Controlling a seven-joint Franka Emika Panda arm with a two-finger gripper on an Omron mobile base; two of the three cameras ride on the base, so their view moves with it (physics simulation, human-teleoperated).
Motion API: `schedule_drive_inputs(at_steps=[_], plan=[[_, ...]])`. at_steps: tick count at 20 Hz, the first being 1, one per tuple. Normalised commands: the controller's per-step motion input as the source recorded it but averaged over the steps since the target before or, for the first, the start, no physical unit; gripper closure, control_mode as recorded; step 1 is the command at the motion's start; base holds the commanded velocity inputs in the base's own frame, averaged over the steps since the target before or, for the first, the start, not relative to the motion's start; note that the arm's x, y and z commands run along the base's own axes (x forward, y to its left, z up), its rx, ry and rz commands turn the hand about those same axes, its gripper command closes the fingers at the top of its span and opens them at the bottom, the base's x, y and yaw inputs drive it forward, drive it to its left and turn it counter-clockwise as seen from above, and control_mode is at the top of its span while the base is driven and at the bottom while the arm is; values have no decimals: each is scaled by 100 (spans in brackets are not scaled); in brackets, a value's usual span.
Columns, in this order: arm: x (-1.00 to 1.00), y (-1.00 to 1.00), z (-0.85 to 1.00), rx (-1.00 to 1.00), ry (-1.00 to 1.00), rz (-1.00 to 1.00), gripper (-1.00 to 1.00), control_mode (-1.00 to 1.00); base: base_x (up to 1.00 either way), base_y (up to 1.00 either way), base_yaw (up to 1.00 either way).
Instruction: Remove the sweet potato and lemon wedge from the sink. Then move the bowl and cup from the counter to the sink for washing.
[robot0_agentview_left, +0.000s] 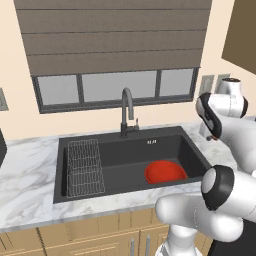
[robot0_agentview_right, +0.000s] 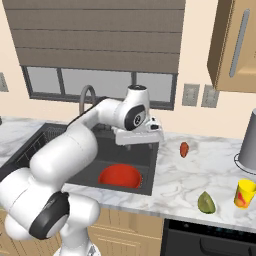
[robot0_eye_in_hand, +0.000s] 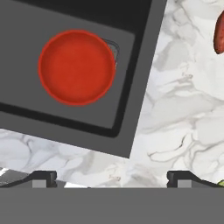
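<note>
The red bowl (robot0_agentview_left: 165, 172) (robot0_agentview_right: 120, 176) (robot0_eye_in_hand: 77, 67) rests on the floor of the dark-grey sink (robot0_agentview_left: 75, 145) (robot0_agentview_right: 150, 170) (robot0_eye_in_hand: 144, 78), at its right end. On the marble counter to the right of the sink lie the sweet potato (robot0_agentview_right: 184, 149) (robot0_eye_in_hand: 219, 36) and the yellow-green lemon wedge (robot0_agentview_right: 206, 202). The yellow cup (robot0_agentview_right: 245, 193) stands upright at the far right, near the counter's front edge. My gripper (robot0_agentview_right: 141, 145) (robot0_eye_in_hand: 113, 179) hangs open and empty above the sink's right rim, with the bowl below and to its left.
A dark arched faucet (robot0_agentview_left: 127, 112) rises behind the sink and a wire rack (robot0_agentview_left: 85, 167) fills the sink's left end. A tall grey vessel (robot0_agentview_right: 248, 140) stands on the counter at the far right. A wall cabinet (robot0_agentview_right: 235, 45) hangs above it.
</note>
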Motion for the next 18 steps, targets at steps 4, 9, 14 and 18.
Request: schedule_drive_inputs(at_steps=[4,9,14,18], plan=[[-7,-38,6,6,-5,0,-100,-100,0,0,0],[-6,-36,4,2,-1,0,-100,-100,0,0,0],[-7,-32,1,0,0,0,-100,-100,0,0,0],[-7,-34,1,0,0,0,-100,-100,0,0,0]])
